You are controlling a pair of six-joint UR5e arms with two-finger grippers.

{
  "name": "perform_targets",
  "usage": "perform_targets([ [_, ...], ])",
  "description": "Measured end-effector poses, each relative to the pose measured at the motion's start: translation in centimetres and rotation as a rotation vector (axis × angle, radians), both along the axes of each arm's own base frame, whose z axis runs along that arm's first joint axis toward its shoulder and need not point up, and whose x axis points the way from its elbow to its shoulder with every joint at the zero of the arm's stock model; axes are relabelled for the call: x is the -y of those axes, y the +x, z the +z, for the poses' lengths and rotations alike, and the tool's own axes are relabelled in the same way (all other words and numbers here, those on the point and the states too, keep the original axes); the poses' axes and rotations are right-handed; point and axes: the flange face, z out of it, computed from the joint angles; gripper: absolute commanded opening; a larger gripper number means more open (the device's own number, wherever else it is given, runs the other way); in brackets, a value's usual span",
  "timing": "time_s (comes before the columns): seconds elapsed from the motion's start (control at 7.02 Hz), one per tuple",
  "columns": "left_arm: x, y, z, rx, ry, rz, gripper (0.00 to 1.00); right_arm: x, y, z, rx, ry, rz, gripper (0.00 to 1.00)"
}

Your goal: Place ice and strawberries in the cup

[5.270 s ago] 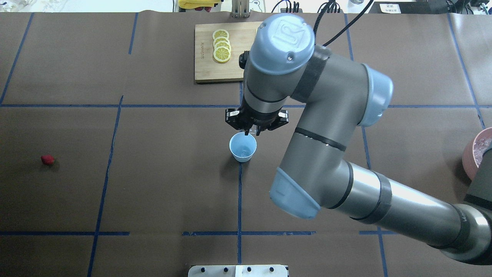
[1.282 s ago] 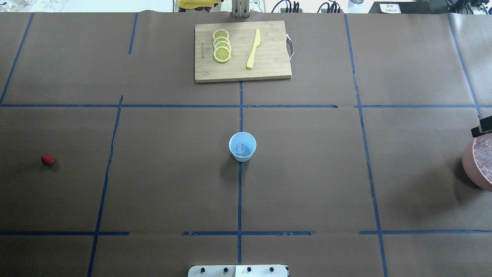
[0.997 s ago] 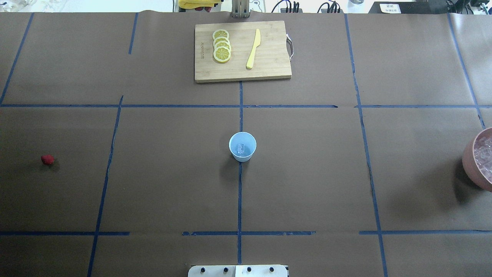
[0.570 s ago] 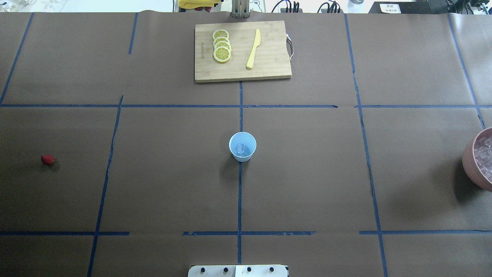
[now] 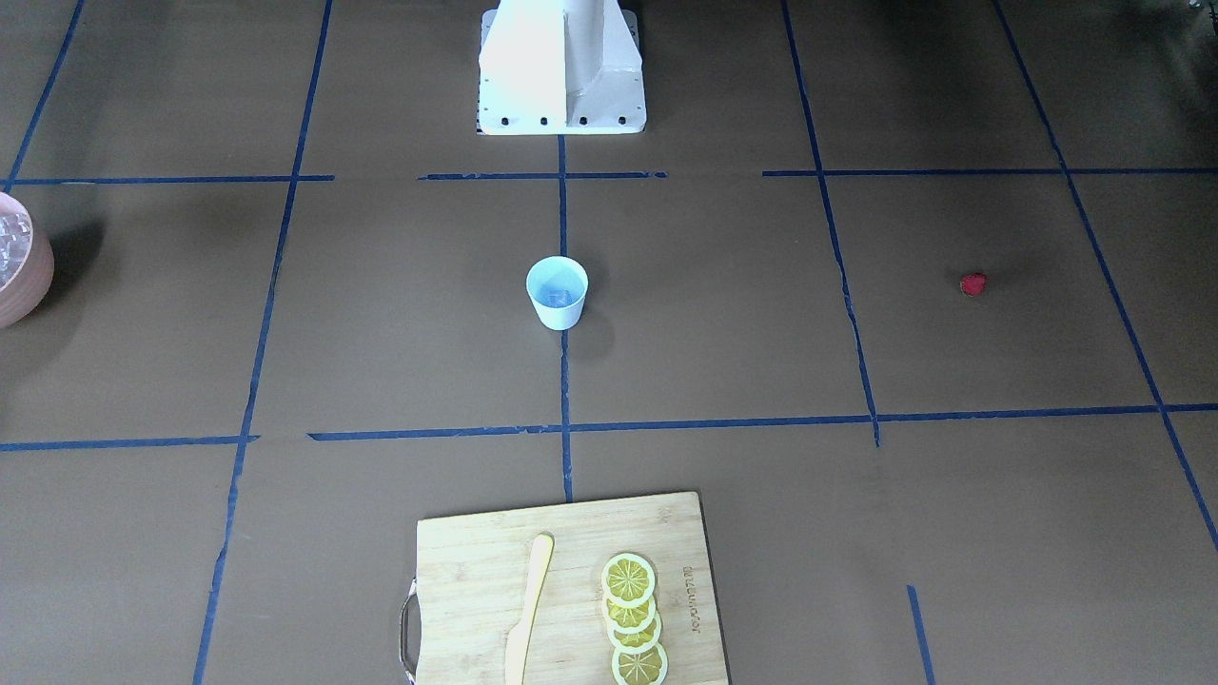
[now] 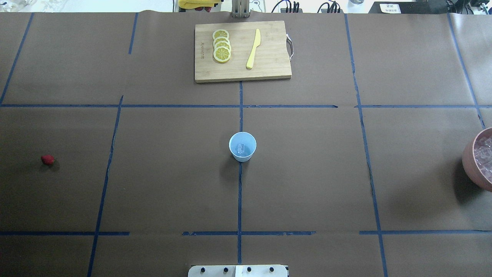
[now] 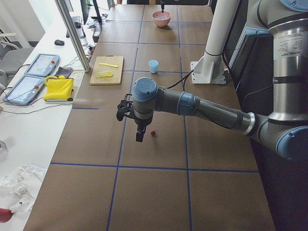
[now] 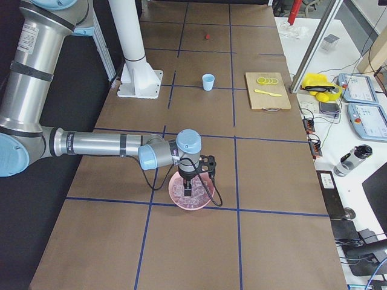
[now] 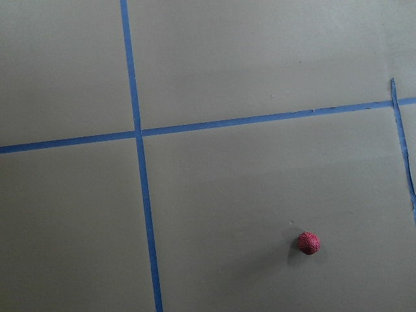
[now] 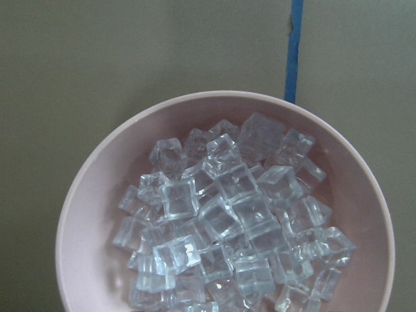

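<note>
Pale blue cup (image 6: 242, 146) mid-table with one ice cube (image 6: 241, 147) inside; both arms are out at the table's ends.
A few seconds ago the right arm stood over the cup. It has since left the overhead view and the cube lies inside, so that half of the task looks begun. The strawberry (image 6: 47, 159) lies well apart on bare paper. Only the side views show the arms: the right gripper (image 8: 188, 188) hangs over the pink bowl (image 10: 104, 169) of ice (image 10: 227, 214), and the left gripper (image 7: 139, 137) hangs near the strawberry. I cannot tell whether either gripper's fingers are apart or together.
</note>
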Motion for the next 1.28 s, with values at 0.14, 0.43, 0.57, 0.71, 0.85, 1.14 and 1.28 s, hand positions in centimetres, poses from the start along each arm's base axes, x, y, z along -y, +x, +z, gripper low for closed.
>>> perform_targets([
  [0.14,0.0,0.0,0.0,-0.001,0.000,0.000,1.00,-0.2,-0.6,0.2,0.017,-0.029,-0.001,0.82],
  [0.43,0.0,0.0,0.0,-0.001,0.000,0.001,1.00,-0.4,-1.9,0.4,0.023,-0.069,-0.006,0.81],
  [0.57,0.0,0.0,0.0,-0.001,0.000,0.001,1.00,-0.4,-2.7,0.4,0.019,-0.085,-0.008,0.80],
  [0.71,0.0,0.0,-0.1,-0.001,0.001,0.001,1.00,-0.4,-3.4,0.3,0.013,-0.097,-0.010,0.77],
  [0.85,0.0,0.0,-0.1,-0.001,0.001,0.001,1.00,-0.5,-3.8,0.5,0.009,-0.105,-0.012,0.73],
  [1.14,0.0,0.0,0.0,-0.001,0.001,0.001,1.00,-0.7,-4.1,1.6,-0.001,-0.125,-0.021,0.72],
  [1.28,0.0,0.0,0.0,-0.001,0.000,0.000,1.00,-0.8,-4.2,1.8,-0.004,-0.131,-0.023,0.71],
])
